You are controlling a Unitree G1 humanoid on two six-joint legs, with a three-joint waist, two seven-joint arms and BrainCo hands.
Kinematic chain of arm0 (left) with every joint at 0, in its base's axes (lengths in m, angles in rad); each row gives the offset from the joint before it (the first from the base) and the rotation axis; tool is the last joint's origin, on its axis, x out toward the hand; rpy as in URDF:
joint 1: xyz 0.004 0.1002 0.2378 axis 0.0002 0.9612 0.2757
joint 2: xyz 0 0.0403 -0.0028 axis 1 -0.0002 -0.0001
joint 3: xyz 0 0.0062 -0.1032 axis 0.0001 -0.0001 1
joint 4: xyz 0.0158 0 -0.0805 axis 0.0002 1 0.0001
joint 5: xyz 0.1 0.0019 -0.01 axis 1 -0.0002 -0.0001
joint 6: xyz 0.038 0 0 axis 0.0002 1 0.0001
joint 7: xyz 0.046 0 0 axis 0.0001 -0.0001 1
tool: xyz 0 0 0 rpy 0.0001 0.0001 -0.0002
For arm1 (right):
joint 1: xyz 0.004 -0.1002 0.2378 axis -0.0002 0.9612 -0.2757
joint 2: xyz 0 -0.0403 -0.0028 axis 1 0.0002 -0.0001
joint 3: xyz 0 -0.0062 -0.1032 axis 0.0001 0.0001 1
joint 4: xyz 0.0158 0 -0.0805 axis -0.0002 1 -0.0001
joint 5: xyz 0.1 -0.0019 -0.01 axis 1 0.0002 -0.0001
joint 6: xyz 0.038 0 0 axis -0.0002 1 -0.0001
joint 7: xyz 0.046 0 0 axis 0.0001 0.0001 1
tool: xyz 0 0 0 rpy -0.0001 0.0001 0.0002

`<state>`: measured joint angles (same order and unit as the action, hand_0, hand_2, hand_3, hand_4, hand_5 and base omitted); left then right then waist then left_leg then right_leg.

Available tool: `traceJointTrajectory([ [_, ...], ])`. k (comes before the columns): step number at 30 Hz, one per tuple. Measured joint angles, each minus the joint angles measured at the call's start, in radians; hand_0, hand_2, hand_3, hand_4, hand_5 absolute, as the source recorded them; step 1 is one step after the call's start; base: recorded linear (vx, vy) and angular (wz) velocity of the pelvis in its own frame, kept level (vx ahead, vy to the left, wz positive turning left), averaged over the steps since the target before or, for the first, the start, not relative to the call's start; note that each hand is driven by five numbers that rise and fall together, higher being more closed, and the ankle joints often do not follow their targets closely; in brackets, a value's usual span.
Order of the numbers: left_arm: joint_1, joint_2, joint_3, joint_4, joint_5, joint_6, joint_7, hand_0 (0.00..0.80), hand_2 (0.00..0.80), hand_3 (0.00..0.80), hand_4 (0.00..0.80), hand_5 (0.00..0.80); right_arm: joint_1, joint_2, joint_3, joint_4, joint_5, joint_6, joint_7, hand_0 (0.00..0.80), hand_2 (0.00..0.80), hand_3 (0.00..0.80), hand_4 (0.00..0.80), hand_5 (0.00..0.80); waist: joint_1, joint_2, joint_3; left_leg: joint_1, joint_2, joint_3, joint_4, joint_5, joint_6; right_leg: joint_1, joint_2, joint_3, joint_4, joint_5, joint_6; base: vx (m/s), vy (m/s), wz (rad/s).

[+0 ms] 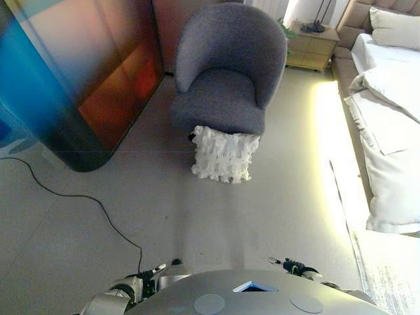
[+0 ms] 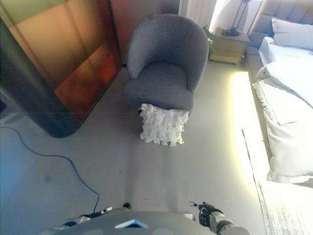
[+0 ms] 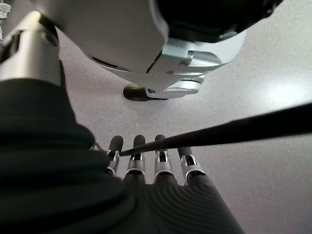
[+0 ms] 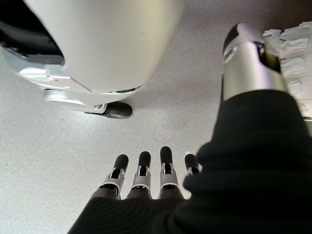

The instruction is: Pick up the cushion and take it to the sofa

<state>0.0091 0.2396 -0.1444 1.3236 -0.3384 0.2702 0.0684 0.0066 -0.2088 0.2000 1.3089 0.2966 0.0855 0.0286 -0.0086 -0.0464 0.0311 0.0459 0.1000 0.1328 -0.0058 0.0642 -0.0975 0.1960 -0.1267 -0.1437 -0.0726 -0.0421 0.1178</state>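
A white ruffled cushion (image 1: 223,154) stands on the floor, leaning against the front of a grey round-backed armchair (image 1: 226,72). Both hands hang low at my sides, well short of the cushion. My left hand (image 3: 146,156) shows straight fingers pointing at the floor and holds nothing. The right hand (image 4: 144,170) is also open, fingers straight and thumb (image 4: 248,53) apart, with a corner of the cushion (image 4: 292,53) showing past it. In the head views the left hand (image 1: 146,275) and right hand (image 1: 294,267) peek in at the bottom edge.
A tall dark glossy cabinet (image 1: 79,85) stands to the left of the armchair. A bed with white bedding (image 1: 387,131) runs along the right. A wooden nightstand (image 1: 312,46) with a lamp sits at the back right. Pale floor lies between me and the cushion.
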Motion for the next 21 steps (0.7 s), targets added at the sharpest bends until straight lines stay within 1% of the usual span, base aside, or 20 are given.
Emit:
traceJointTrajectory([
  [1,-0.009,-0.001,0.0,0.003,-0.001,-0.003,0.0,0.0,0.0,0.0,0.0,0.0,-0.009,0.0,0.003,0.0,0.0,0.0,0.004,0.0,0.0,0.0,0.0,0.0,0.001,0.006,0.013,-0.02,0.015,-0.001,0.043,-0.011,-0.009,-0.017,0.011,0.002,0.034,-0.014,-0.01,-0.061,-0.199,-0.15],
  [2,-0.016,-0.001,0.01,0.007,-0.001,-0.013,-0.001,0.0,0.0,0.0,0.0,0.0,-0.034,0.003,0.008,0.003,0.0,0.003,0.007,0.0,0.0,0.0,0.0,0.0,0.019,0.015,0.035,-0.057,0.046,-0.007,0.116,-0.026,-0.03,-0.08,0.041,-0.001,0.155,-0.063,-0.041,-0.026,-0.166,-0.31],
  [3,-0.023,0.012,0.026,0.007,-0.007,-0.023,-0.001,0.0,0.0,0.0,0.0,0.0,-0.06,0.011,0.008,0.003,0.001,0.006,0.008,0.0,0.0,0.0,0.0,0.0,0.023,0.004,0.061,-0.11,0.063,-0.022,0.222,-0.031,-0.046,-0.152,0.059,0.005,0.273,-0.119,-0.079,0.031,-0.097,-0.2],
  [4,-0.038,0.027,0.031,0.017,-0.012,-0.021,-0.002,0.0,0.0,0.0,0.0,0.0,-0.066,0.01,0.008,0.002,0.001,0.006,0.008,0.0,0.0,0.0,0.0,0.0,0.021,-0.01,0.074,-0.171,0.061,-0.06,0.321,-0.009,-0.064,-0.173,0.054,0.031,0.315,-0.148,-0.099,0.076,-0.051,-0.14],
  [5,-0.042,0.025,0.031,0.018,-0.021,-0.02,-0.004,0.0,0.0,0.0,0.0,0.0,-0.065,0.003,0.008,0.011,0.001,0.012,0.007,0.0,0.0,0.0,0.0,0.0,0.034,-0.019,0.081,-0.205,0.047,-0.095,0.387,0.042,-0.053,-0.172,0.056,0.065,0.311,-0.144,-0.116,0.089,-0.018,-0.09],
  [6,-0.044,0.011,0.031,0.017,-0.031,-0.02,-0.006,0.0,0.0,0.0,0.0,0.0,-0.064,-0.01,0.008,0.015,0.001,0.017,0.006,0.0,0.0,0.0,0.0,0.0,0.053,-0.029,0.093,-0.243,0.022,-0.125,0.45,0.058,-0.049,-0.166,0.053,0.104,0.3,-0.134,-0.132,0.201,0.013,-0.31],
  [7,-0.036,0.001,0.035,0.017,-0.04,-0.02,-0.007,0.0,0.0,0.0,0.0,0.0,-0.063,-0.025,0.009,0.021,0.001,0.017,0.006,0.0,0.0,0.0,0.0,0.0,0.058,-0.03,0.09,-0.252,-0.008,-0.127,0.458,0.026,-0.041,-0.162,0.046,0.111,0.285,-0.123,-0.149,0.267,0.03,-0.28],
  [8,-0.032,0.0,0.037,0.025,-0.04,-0.019,-0.009,0.0,0.0,0.0,0.0,0.0,-0.066,-0.036,0.009,0.024,0.0,0.017,0.007,0.0,0.0,0.0,0.0,0.0,0.067,-0.009,0.099,-0.254,-0.026,-0.121,0.43,0.003,-0.041,-0.144,0.052,0.112,0.258,-0.119,-0.156,0.375,0.04,-0.29],
  [10,-0.029,-0.009,0.039,0.045,-0.04,-0.019,-0.008,0.0,0.0,0.0,0.0,0.0,-0.064,-0.041,0.009,0.038,-0.007,0.017,0.007,0.0,0.0,0.0,0.0,0.0,0.073,0.021,0.111,-0.21,-0.055,-0.061,0.271,-0.005,-0.037,-0.124,0.063,0.104,0.208,-0.102,-0.182,0.332,0.026,-0.18],
  [11,-0.031,-0.014,0.039,0.052,-0.039,-0.019,-0.008,0.0,0.0,0.0,0.0,0.0,-0.061,-0.034,0.009,0.046,-0.011,0.018,0.008,0.0,0.0,0.0,0.0,0.0,0.072,0.024,0.113,-0.196,-0.073,-0.04,0.184,-0.003,-0.034,-0.11,0.074,0.103,0.168,-0.094,-0.193,0.422,0.031,-0.06],
  [12,-0.028,-0.02,0.039,0.053,-0.039,-0.019,-0.01,0.0,0.0,0.0,0.0,0.0,-0.06,-0.032,0.009,0.048,-0.011,0.019,0.009,0.0,0.0,0.0,0.0,0.0,0.077,0.03,0.116,-0.193,-0.08,-0.033,0.131,-0.002,-0.035,-0.097,0.083,0.104,0.14,-0.089,-0.194,0.5,0.04,0.08],
  [14,-0.029,-0.038,0.039,0.072,-0.038,-0.019,-0.013,0.0,0.0,0.0,0.0,0.0,-0.06,-0.034,0.008,0.055,-0.011,0.018,0.008,0.0,0.0,0.0,0.0,0.0,0.077,0.04,0.116,-0.157,-0.087,-0.03,-0.015,0.0,-0.039,-0.04,0.105,0.111,0.054,-0.089,-0.194,0.527,0.05,0.03],
  [15,-0.028,-0.041,0.039,0.072,-0.038,-0.019,-0.019,0.0,0.0,0.0,0.0,0.0,-0.06,-0.038,0.007,0.055,-0.01,0.018,0.008,0.0,0.0,0.0,0.0,0.0,0.079,0.047,0.118,-0.144,-0.081,-0.029,-0.03,-0.01,-0.048,-0.014,0.112,0.119,0.02,-0.089,-0.193,0.498,0.041,-0.15],
  [16,-0.019,-0.045,0.042,0.072,-0.038,-0.019,-0.025,0.0,0.0,0.0,0.0,0.0,-0.061,-0.044,0.008,0.06,-0.01,0.017,0.008,0.0,0.0,0.0,0.0,0.0,0.085,0.061,0.112,-0.138,-0.067,-0.034,-0.025,-0.032,-0.07,0.015,0.127,0.142,-0.016,-0.089,-0.193,0.478,0.03,-0.24],
  [17,-0.005,-0.048,0.045,0.073,-0.038,-0.02,-0.03,0.0,0.0,0.0,0.0,0.0,-0.066,-0.043,0.008,0.07,-0.01,0.016,0.007,0.0,0.0,0.0,0.0,0.0,0.091,0.077,0.104,-0.142,-0.058,-0.033,0.002,-0.021,-0.049,0.03,0.151,0.16,0.0,-0.09,-0.179,0.598,0.038,-0.22],
  [18,-0.007,-0.037,0.048,0.063,-0.037,-0.022,-0.03,0.0,0.0,0.0,0.0,0.0,-0.087,-0.024,0.008,0.083,-0.01,0.019,0.008,0.0,0.0,0.0,0.0,0.0,0.111,0.074,0.114,-0.144,-0.046,-0.027,0.033,-0.005,-0.038,-0.014,0.177,0.144,0.183,-0.123,-0.155,0.728,0.054,-0.15],
  [19,0.006,-0.01,0.048,0.044,-0.037,-0.024,-0.033,0.0,0.0,0.0,0.0,0.0,-0.094,0.007,0.006,0.095,-0.01,0.026,0.009,0.0,0.0,0.0,0.0,0.0,0.12,0.044,0.114,-0.149,-0.059,-0.023,0.067,-0.006,-0.038,-0.044,0.176,0.133,0.331,-0.172,-0.152,0.757,0.068,-0.13],
  [20,0.011,0.007,0.048,0.034,-0.037,-0.023,-0.034,0.0,0.0,0.0,0.0,0.0,-0.093,0.027,0.006,0.11,-0.011,0.028,0.011,0.0,0.0,0.0,0.0,0.0,0.122,0.001,0.111,-0.157,-0.081,-0.011,0.107,-0.007,-0.036,-0.041,0.166,0.136,0.37,-0.203,-0.166,0.727,0.08,-0.21],
  [21,0.015,0.024,0.048,0.034,-0.037,-0.022,-0.035,0.0,0.0,0.0,0.0,0.0,-0.103,0.037,0.004,0.109,-0.011,0.031,0.011,0.0,0.0,0.0,0.0,0.0,0.14,-0.034,0.101,-0.195,-0.101,0.018,0.177,-0.012,-0.023,-0.023,0.135,0.155,0.321,-0.267,-0.19,0.777,0.105,-0.09],
])
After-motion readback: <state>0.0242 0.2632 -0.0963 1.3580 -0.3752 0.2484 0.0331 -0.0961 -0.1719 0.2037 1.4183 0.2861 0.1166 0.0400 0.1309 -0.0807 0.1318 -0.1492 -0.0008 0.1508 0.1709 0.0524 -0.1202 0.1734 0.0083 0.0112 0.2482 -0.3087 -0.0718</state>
